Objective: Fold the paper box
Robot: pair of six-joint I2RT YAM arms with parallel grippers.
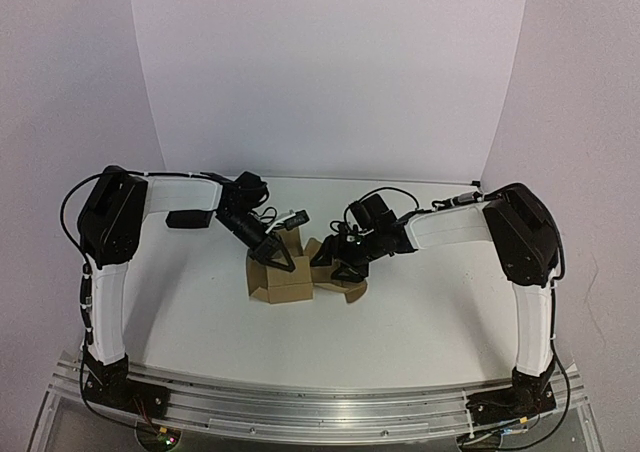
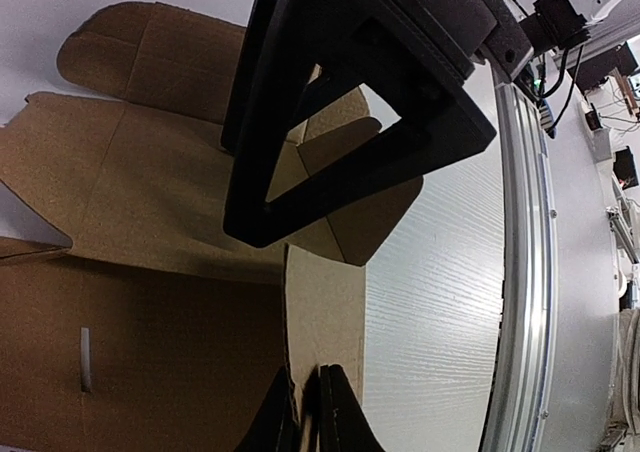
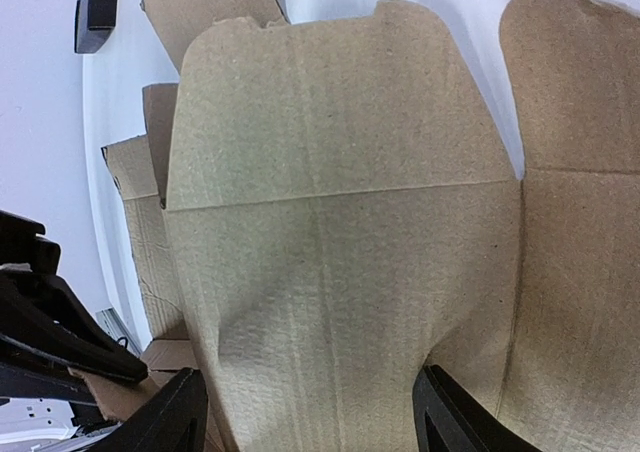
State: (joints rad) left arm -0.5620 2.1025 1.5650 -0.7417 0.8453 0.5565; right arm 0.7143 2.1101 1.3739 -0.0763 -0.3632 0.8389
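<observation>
The paper box is brown cardboard, partly folded, mid-table between both arms, with its flaps spread out. My left gripper reaches into it from the left. In the left wrist view its fingers are pinched on the edge of an upright flap. My right gripper comes in from the right. Its jaws stand wide apart and straddle a rounded flap. A right-arm finger hangs dark above the open box floor.
A small black block lies at the back left, behind the left arm, and shows in the right wrist view as the black block. The aluminium rail runs along the near table edge. White backdrop walls enclose the back and sides.
</observation>
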